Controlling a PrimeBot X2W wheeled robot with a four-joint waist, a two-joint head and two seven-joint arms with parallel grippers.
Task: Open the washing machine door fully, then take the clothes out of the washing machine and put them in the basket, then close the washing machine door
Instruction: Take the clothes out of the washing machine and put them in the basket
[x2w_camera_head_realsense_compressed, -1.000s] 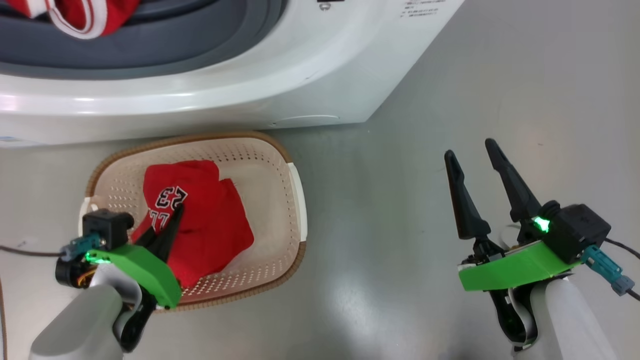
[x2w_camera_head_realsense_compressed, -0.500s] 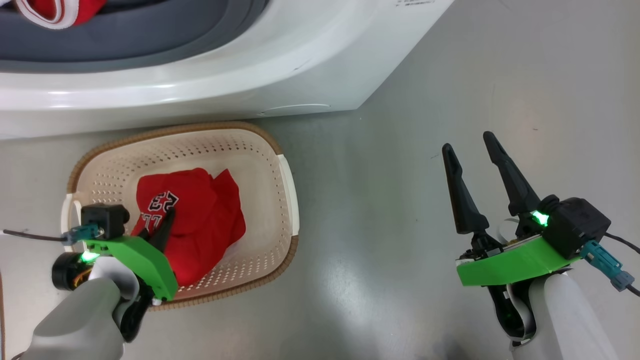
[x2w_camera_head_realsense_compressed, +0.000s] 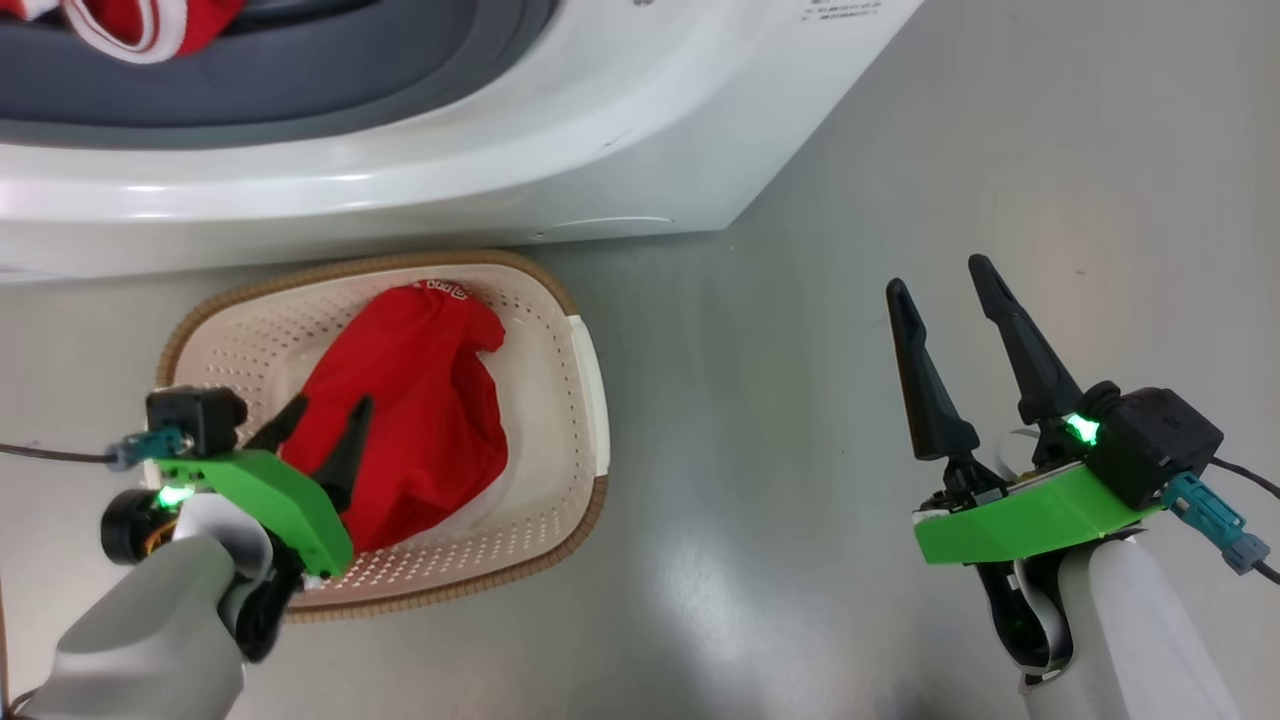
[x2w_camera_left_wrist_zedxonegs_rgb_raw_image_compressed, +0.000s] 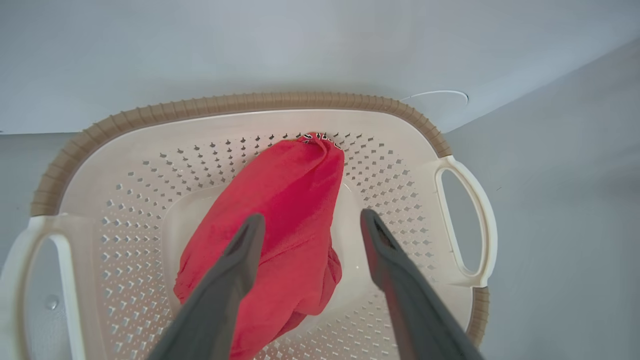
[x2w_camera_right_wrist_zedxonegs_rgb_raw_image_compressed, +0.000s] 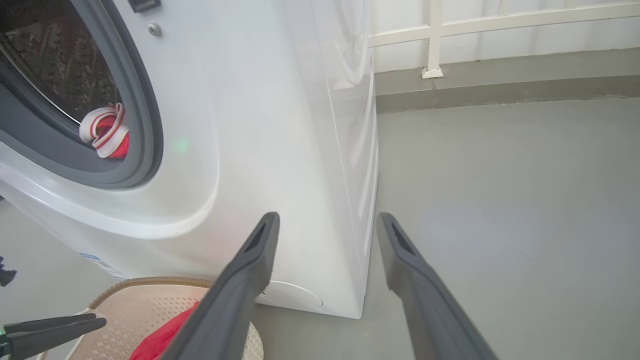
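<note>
Our left gripper (x2w_camera_head_realsense_compressed: 332, 402) hangs spread wide above the clothes (x2w_camera_head_realsense_compressed: 430, 400) in the basket (x2w_camera_head_realsense_compressed: 400, 262); our right gripper (x2w_camera_head_realsense_compressed: 935, 273), too, is spread wide, but above the floor; both empty.

Nothing legible; fine print (x2w_camera_head_realsense_compressed: 845, 10) on the washing machine (x2w_camera_head_realsense_compressed: 600, 130) and white lettering (x2w_camera_head_realsense_compressed: 443, 290) on the red garment (x2w_camera_head_realsense_compressed: 420, 430) too blurred.

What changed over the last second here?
The left gripper opened and let go of the bright red fabric garment, which now lies loose in the cream perforated plastic basket. The right gripper stayed open above the floor; a second red white-banded garment stays in the white washing machine.
</note>
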